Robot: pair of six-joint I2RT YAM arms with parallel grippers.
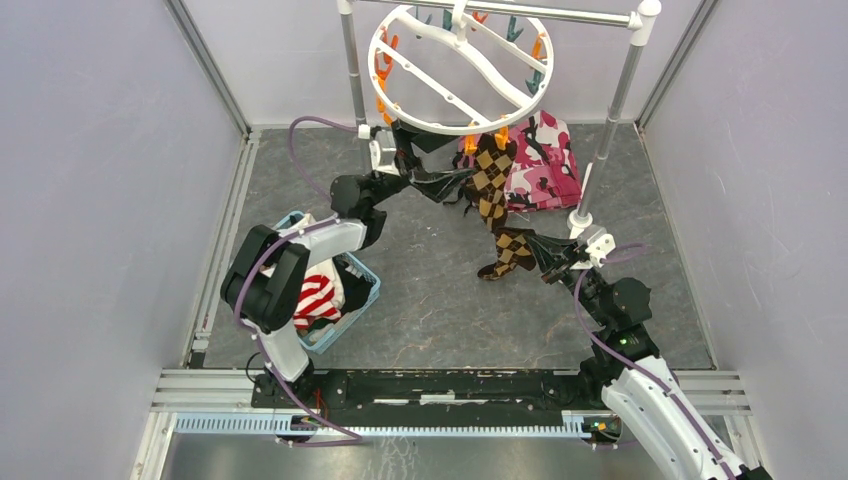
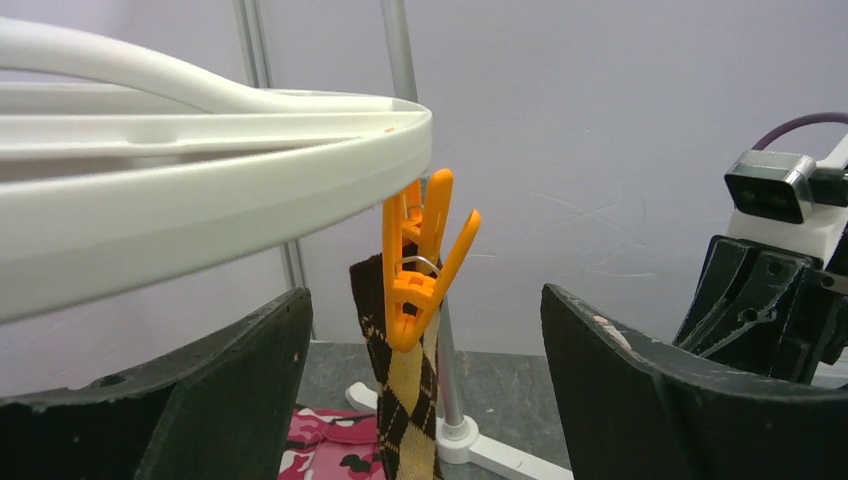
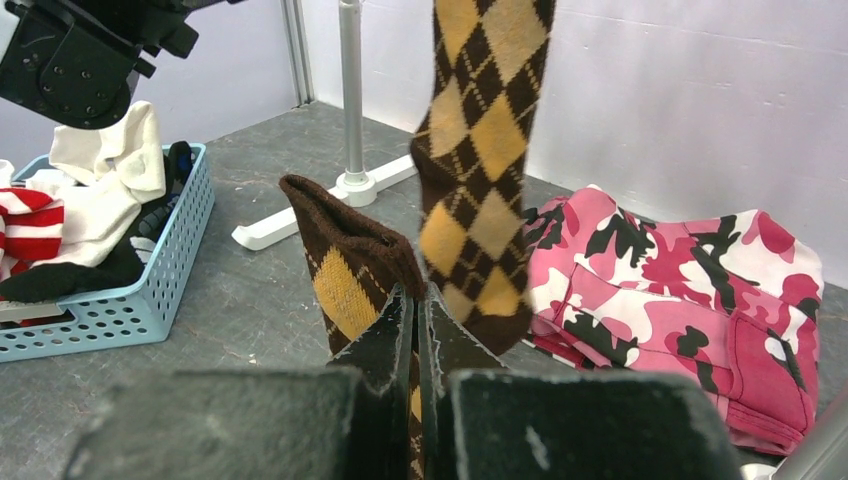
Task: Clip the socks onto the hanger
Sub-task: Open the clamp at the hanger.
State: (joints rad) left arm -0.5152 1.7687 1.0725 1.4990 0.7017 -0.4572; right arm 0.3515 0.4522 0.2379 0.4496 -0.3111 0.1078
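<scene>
We see the hanger [image 1: 450, 128] hooked on the silver rail [image 1: 520, 13] at the far side of the desk [image 1: 430, 300]. From an orange clothespin [image 2: 410, 300] on the hanger's near rim one argyle sock [image 1: 492, 172] hangs down, its cuff at the pin's mouth. The left tool [image 2: 425, 293] sits just under that rim with its jaws wide apart, one on either side of the clothespin, and as far as we can tell it touches neither pin nor sock.

Below the hanger and a little to its right, the right tool [image 3: 420, 300] is closed on a second argyle sock [image 3: 345, 265], pinching it below the cuff; that sock is just beside the hanging one. Beyond both, under the hanger's right side, the pink camouflage cloth [image 3: 680, 290] lies on the desk. Well off to the hanger's near left stands a blue basket [image 1: 368, 290] — in it we make out a red-and-white striped sock [image 1: 318, 295] among white and dark pieces.
</scene>
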